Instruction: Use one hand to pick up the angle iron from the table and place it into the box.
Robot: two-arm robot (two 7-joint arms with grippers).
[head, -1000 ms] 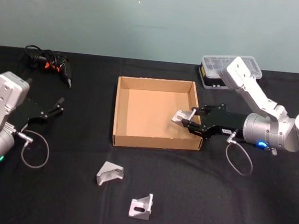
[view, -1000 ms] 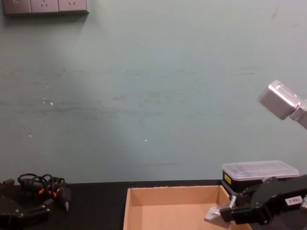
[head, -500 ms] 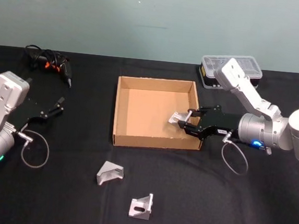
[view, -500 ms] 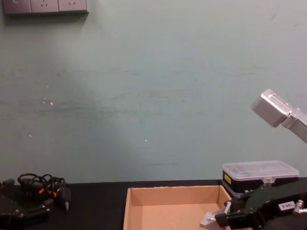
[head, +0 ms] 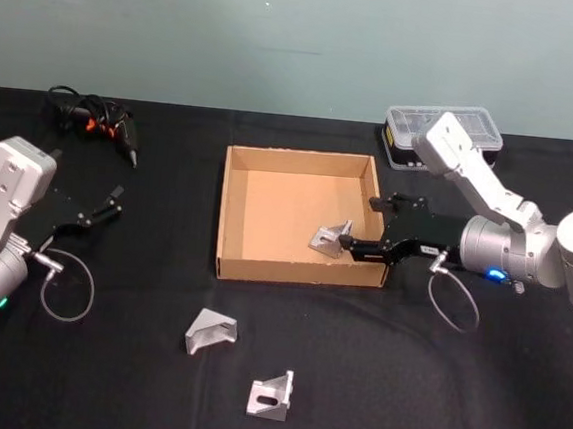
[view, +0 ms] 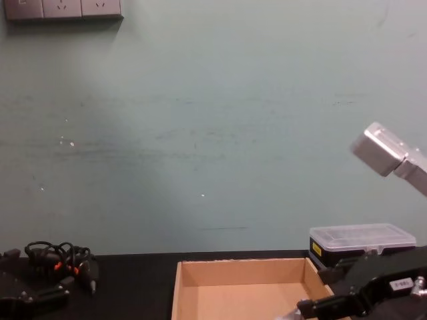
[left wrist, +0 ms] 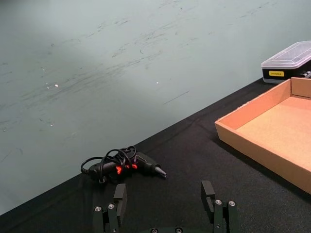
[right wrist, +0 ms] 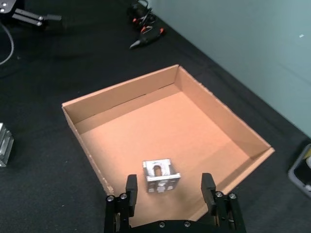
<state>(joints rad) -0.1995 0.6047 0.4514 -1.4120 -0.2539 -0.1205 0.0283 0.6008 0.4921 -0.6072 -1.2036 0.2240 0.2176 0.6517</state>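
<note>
The right gripper (head: 362,224) no longer clamps the angle iron (head: 331,238): its fingers now stand spread, and the piece (held above the floor a moment earlier) lies on the floor of the box (head: 302,157), apparently just clear of both fingertips.

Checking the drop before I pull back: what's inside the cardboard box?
One angle iron lies on the box floor, free of the open right tool. The corner under the tool is covered.
</note>
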